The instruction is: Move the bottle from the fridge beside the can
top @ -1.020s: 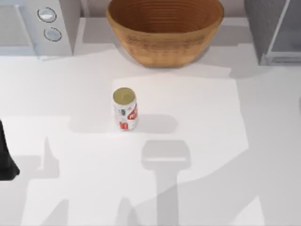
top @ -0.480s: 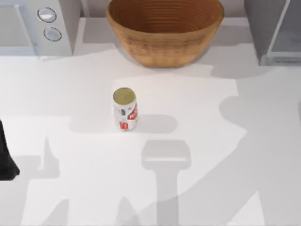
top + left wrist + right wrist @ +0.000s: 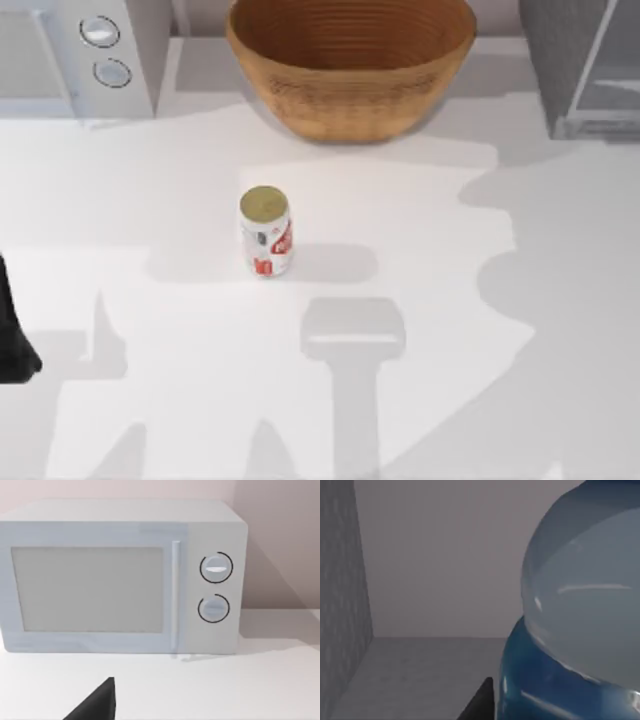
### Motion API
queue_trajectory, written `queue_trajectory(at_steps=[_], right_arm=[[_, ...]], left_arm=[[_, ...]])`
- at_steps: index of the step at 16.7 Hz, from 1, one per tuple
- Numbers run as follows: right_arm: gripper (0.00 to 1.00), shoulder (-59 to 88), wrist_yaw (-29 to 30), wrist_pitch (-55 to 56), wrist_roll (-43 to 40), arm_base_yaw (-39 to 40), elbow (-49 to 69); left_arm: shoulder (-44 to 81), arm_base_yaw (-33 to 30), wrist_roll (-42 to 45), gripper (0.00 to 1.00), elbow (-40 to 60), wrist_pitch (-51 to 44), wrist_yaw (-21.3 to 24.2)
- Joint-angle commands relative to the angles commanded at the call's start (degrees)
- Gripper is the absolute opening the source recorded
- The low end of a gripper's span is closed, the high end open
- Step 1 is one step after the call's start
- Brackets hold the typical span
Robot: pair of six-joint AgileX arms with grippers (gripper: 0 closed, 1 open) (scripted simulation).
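My right gripper: inside the fridge far right, grip can't tell | bottle close before it, not out yet | can mid-table, waiting | my left arm parked near left.

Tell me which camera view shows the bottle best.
The right wrist view: the bottle looms close, its clear body and blue label visible against the fridge interior. The top view has the fridge at the right rear.
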Motion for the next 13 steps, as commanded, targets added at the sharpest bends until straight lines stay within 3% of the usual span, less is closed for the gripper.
queue_trajectory(at_steps=[6,13], right_arm=[[0.0,-12.12,-2.79,7.15,0.05,-2.49,-19.78],[0.0,-13.93,-3.12,8.29,0.15,-2.53,-22.04]], left_arm=[[0.0,0.0,0.0,1.0,0.0,0.0,0.0],[0.0,0.0,0.0,1.0,0.0,0.0,0.0]])
